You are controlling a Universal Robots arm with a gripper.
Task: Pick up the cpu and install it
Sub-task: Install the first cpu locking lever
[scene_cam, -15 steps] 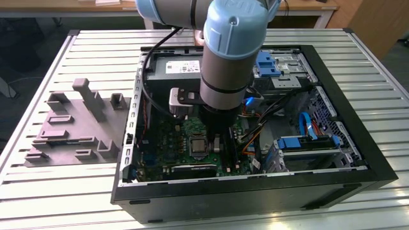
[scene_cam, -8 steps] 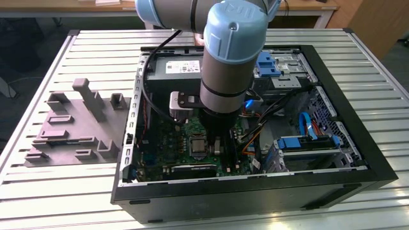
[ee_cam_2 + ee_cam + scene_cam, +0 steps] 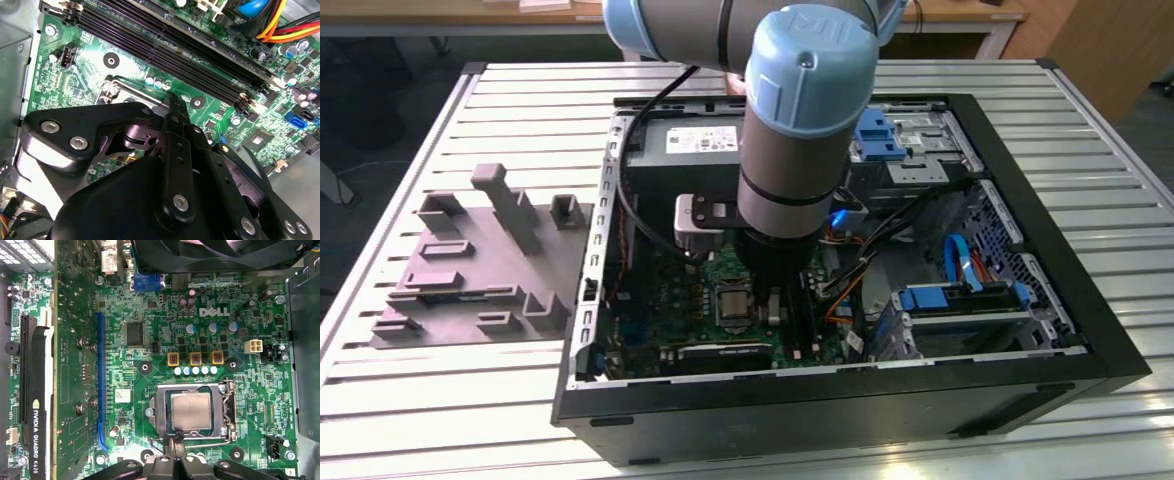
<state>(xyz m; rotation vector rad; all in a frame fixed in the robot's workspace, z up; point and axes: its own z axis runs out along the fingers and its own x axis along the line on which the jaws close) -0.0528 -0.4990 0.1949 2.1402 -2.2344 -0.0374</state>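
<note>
In socket (image 3: 192, 412): cpu (image 3: 190, 410) seated, frame edges close around; end effector (image 3: 175, 460) adjacent, gripper shut, empty.

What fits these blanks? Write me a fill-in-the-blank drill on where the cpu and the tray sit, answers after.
1. The cpu lies in the silver-framed ____ on the motherboard.
2. The motherboard's board colour is ____.
3. The grey moulded tray lies to the exterior view's ____ of the computer case.

Missing words: socket; green; left.
</note>
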